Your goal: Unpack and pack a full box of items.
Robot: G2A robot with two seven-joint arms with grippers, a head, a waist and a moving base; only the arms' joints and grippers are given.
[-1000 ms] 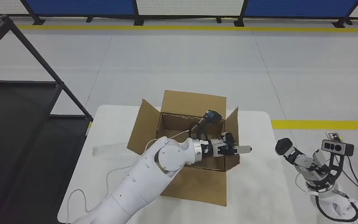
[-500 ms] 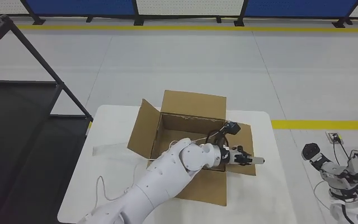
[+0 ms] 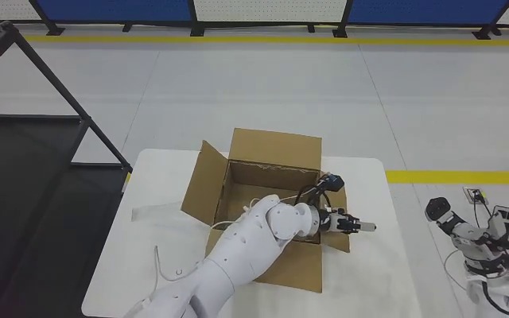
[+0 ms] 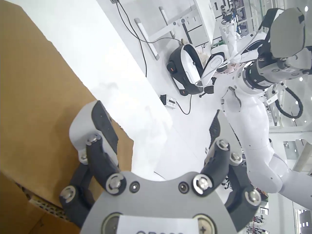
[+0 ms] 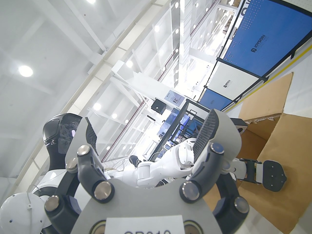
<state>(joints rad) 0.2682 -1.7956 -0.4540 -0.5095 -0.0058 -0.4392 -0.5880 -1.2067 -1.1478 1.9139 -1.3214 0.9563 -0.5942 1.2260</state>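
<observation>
An open cardboard box (image 3: 274,147) stands mid-table with its flaps spread. My left arm lies across its inside and hides what is in it. My left gripper (image 3: 354,226) is open at the right flap (image 4: 36,86). One finger (image 4: 102,120) lies over the flap and the flap's corner sits between the jaws, the other finger out over the white table (image 4: 136,93). My right gripper (image 5: 151,120) is open and holds nothing, tilted up toward the ceiling. It hangs off the table's right side (image 3: 436,210), well apart from the box (image 5: 275,135).
A black metal frame (image 3: 48,159) stands left of the table. A clear plastic strip (image 3: 159,211) lies on the table left of the box. Bare table (image 3: 382,254) runs right of the flap. Cables and a socket (image 4: 185,69) lie on the floor beyond.
My left gripper has swung from over the box's inside to the right flap, and the flap has folded outward. The right arm has drawn back away from the table's right edge.
</observation>
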